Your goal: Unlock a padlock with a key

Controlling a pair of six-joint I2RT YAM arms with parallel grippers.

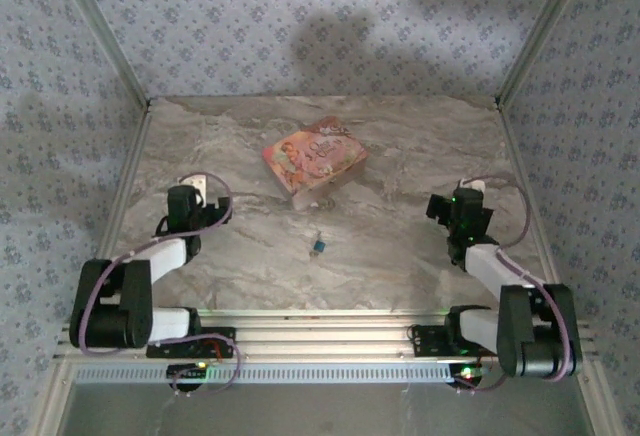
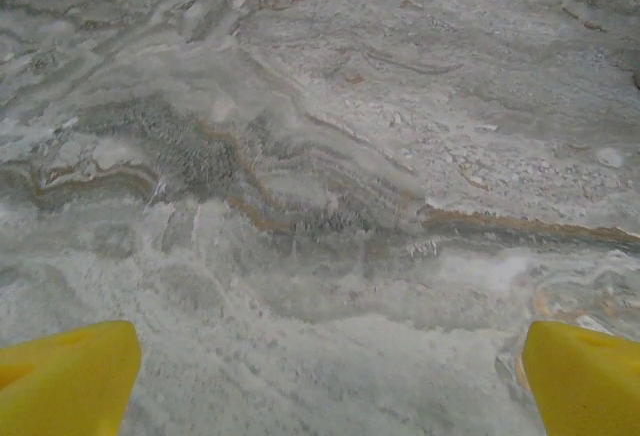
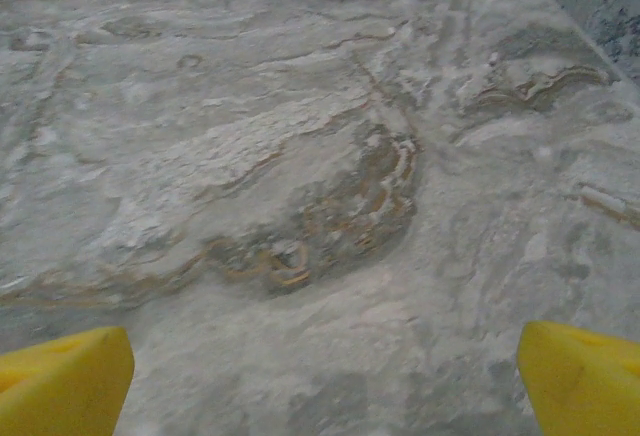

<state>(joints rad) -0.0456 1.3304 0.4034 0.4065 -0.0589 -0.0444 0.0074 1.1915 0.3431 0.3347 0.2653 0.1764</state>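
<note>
Left wrist, right wrist: left gripper (image 2: pixel 330 368) and right gripper (image 3: pixel 325 371) gape wide, empty, above table (image 2: pixel 320 156)

The grey-veined marble-look tabletop (image 2: pixel 330 106) looks matt and smooth. On it, the tiny silvery-grey metal padlock with a blue part (image 1: pixel 318 247) lies near the printed pink floral cardboard box (image 1: pixel 314 156).
</note>
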